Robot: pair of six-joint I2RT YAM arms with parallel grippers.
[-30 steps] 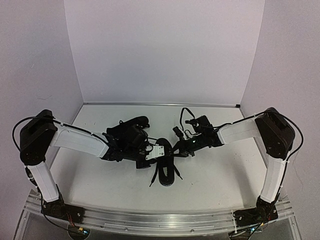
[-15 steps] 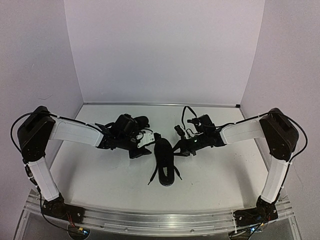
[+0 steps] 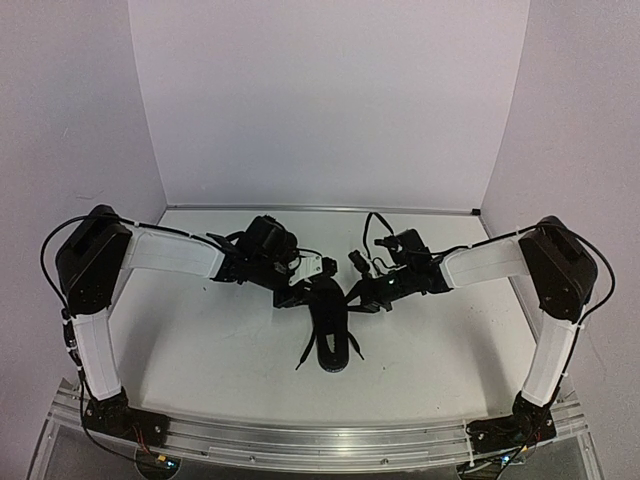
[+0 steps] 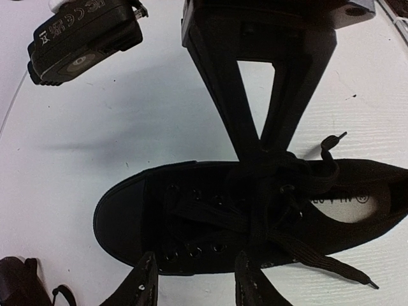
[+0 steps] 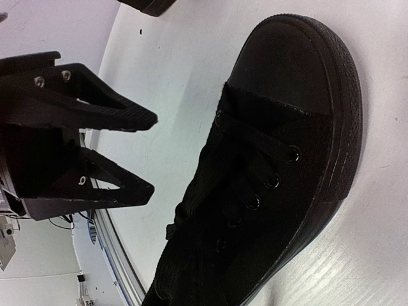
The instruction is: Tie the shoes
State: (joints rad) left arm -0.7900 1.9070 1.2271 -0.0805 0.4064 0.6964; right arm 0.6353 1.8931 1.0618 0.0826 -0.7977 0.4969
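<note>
One black shoe (image 3: pixel 332 330) lies mid-table with its toe toward the back and its thin laces (image 3: pixel 303 358) loose on the table. It fills the left wrist view (image 4: pixel 210 223) and the right wrist view (image 5: pixel 280 146). My left gripper (image 4: pixel 194 280) is open and empty beside the eyelet row; from above it (image 3: pixel 300 293) is at the shoe's toe end. My right gripper (image 3: pixel 352 293) reaches in from the right. Its tip (image 4: pixel 261 150) is buried in the laces at the shoe's middle and looks shut on a lace. The second shoe is mostly hidden behind my left wrist.
A dark piece with a lace end (image 4: pixel 16 284) shows at the lower left, likely the second shoe. A dark edge (image 5: pixel 145 5) shows at the top of the right wrist view. White walls enclose the table (image 3: pixel 200 340) on three sides.
My left arm has swung toward the back, and its gripper has shifted from the shoe's left side to its toe end. The right arm and the shoe have not moved.
</note>
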